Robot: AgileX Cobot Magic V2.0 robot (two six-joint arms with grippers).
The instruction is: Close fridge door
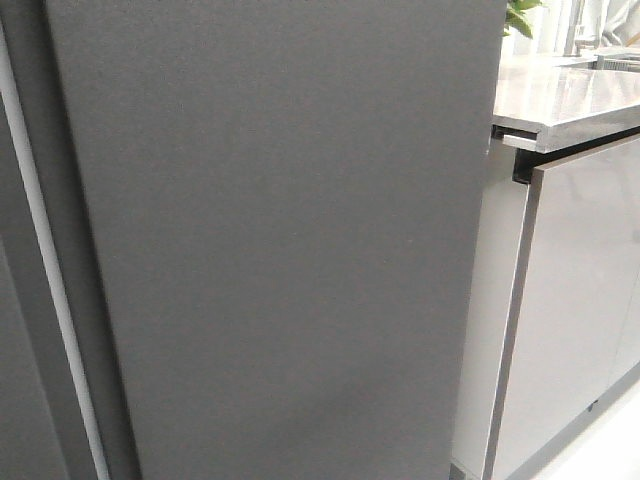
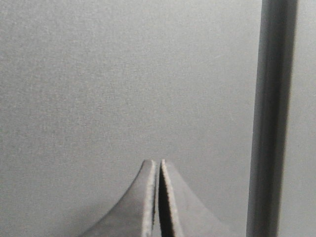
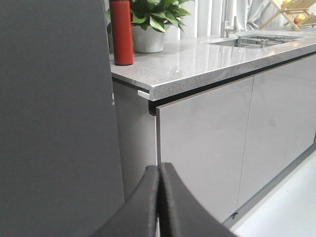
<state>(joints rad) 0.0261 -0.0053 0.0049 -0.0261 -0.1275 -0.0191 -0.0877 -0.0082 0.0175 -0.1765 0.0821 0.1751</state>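
Observation:
The fridge door (image 1: 290, 240) is a tall matte dark-grey panel that fills most of the front view. It also fills the left wrist view (image 2: 123, 84) and shows in the right wrist view (image 3: 54, 118). My left gripper (image 2: 159, 163) is shut and empty, its tips very close to the door's face, beside a dark vertical seam (image 2: 271, 118). My right gripper (image 3: 159, 168) is shut and empty, in front of the gap between the door and the pale cabinet. Neither gripper shows in the front view.
A glossy pale-grey cabinet front (image 1: 580, 300) stands right of the door under a grey stone counter (image 3: 197, 59). On the counter are a red bottle (image 3: 121, 32), a potted plant (image 3: 150, 22) and a sink (image 3: 256, 39). A pale strip (image 1: 50, 280) runs down at the door's left.

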